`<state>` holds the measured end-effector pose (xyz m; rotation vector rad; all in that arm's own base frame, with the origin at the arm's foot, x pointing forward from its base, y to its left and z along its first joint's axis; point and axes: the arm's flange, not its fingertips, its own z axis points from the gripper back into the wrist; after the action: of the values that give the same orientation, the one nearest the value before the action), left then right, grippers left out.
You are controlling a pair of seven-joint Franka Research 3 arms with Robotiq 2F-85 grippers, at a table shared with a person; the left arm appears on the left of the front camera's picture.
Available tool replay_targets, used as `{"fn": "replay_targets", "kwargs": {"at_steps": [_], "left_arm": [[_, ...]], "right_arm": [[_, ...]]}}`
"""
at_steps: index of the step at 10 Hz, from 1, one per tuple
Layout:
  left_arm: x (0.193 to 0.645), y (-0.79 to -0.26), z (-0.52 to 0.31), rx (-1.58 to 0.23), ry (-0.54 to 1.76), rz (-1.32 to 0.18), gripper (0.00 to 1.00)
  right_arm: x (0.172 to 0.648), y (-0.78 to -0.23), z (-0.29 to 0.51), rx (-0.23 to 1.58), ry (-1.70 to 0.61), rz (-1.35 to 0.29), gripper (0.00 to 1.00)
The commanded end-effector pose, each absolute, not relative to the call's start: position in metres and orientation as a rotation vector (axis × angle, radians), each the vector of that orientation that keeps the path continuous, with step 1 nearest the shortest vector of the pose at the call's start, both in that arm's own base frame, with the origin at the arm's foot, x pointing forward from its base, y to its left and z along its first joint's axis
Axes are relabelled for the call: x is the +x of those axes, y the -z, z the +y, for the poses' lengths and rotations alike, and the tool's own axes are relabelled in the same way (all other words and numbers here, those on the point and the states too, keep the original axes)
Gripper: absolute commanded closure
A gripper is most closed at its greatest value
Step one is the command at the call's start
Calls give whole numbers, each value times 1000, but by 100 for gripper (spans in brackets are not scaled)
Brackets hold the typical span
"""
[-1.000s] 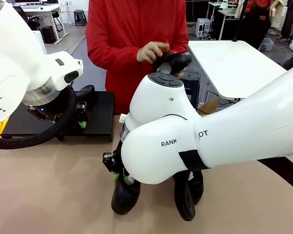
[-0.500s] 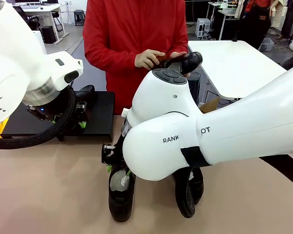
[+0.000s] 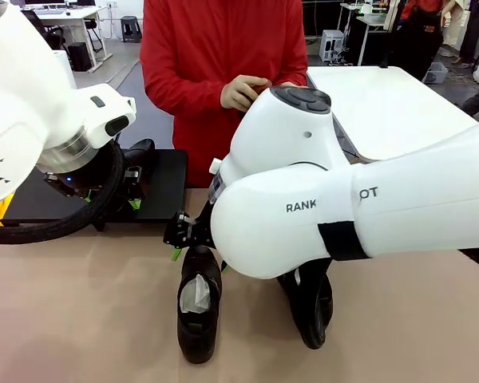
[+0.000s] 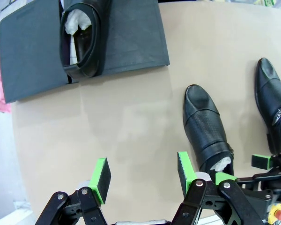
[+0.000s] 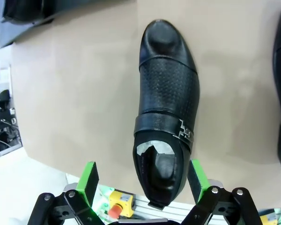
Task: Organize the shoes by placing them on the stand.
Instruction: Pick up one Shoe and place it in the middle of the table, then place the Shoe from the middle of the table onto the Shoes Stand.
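Close to the table's (image 3: 80,319) edge, heel nearest it, a perforated shoe (image 5: 166,108) lies flat, with bare tabletop ahead of its toe and on the flank away from a second shoe (image 4: 274,98). The two lie side by side, apart, a bare strip between them. The right gripper (image 5: 141,183) hangs above the heel with jaws spread wide, its green pads (image 5: 88,180) flanking the heel without pinching it. A third shoe (image 4: 82,40) sits on the stand (image 4: 131,42) beside the seam between its two panels, bare panel either side. The left gripper (image 4: 143,173) hovers over bare table, jaws apart and empty, the stand beyond it. A person (image 3: 223,48) stands at the far edge.
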<state>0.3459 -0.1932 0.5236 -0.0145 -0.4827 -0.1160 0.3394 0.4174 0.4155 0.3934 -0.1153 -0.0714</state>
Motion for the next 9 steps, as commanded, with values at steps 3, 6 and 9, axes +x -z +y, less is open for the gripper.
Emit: {"fn": "replay_targets", "kwargs": {"at_steps": [3,6,9], "left_arm": [[346,-525,-192,-14,112,-484,26],[346,-525,-192,-14,112,-484,26],[346,-525,-192,-14,112,-484,26]], "right_arm": [[341,-411,425,404,62,-120,0],[341,-411,425,404,62,-120,0],[332,-422,409,374,47,-99,0]]}}
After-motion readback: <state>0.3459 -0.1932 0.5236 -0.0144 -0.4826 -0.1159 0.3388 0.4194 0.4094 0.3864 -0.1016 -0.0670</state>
